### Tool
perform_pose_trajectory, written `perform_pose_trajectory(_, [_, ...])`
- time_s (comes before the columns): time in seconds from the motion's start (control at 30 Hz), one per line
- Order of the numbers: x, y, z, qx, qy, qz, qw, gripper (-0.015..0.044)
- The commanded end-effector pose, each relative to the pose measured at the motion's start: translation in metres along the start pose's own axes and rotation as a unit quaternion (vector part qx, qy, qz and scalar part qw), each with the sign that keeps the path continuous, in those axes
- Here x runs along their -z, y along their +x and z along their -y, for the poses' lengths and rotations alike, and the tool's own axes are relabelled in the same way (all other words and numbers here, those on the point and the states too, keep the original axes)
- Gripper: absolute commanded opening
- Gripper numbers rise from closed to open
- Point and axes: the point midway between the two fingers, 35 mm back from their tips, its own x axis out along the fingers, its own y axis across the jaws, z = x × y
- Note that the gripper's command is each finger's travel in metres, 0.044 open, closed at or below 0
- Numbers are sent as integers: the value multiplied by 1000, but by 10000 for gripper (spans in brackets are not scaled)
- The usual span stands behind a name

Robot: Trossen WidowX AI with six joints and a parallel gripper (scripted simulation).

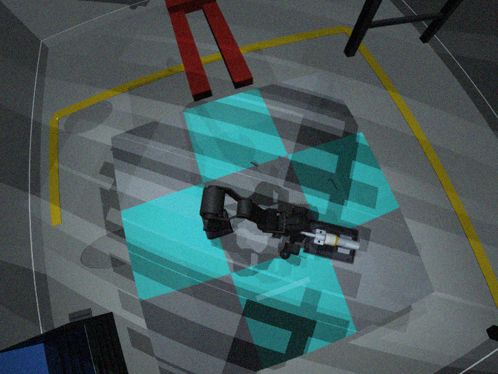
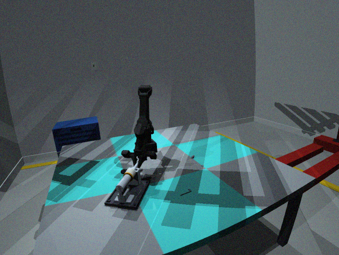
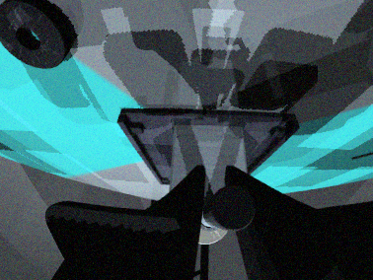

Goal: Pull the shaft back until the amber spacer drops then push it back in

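The gripper (image 1: 302,232) (image 2: 137,164) (image 3: 215,170) is shut on the thin end of the shaft (image 1: 309,234) (image 2: 136,165) (image 3: 234,208), at the arm's side of the housing block (image 1: 319,237) (image 3: 209,148). The shaft's round dark end shows between the fingers in the wrist view. Beyond the block, pale spacers (image 1: 330,240) sit in line, then the amber spacer (image 1: 336,240) (image 2: 128,173), which touches a thick white cylinder (image 1: 348,243) (image 2: 124,182). The amber spacer is up on the assembly, not on the table. The wrist view hides it.
The assembly stands on a dark base plate (image 1: 332,259) (image 2: 127,207) (image 3: 207,112). A dark ring (image 1: 284,253) (image 3: 53,32) lies beside the gripper. A thin bent rod (image 1: 333,184) (image 2: 186,192) and a small dark piece (image 1: 254,163) lie farther off on the table.
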Motion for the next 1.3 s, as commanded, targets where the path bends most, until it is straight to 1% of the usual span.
perform_pose_trajectory(0.0, [-1, -1, 0, 0, 2, 0, 1000, 0])
perform_pose_trajectory(1.27, [-5, -4, 0, 0, 2, 0, 1000, 0])
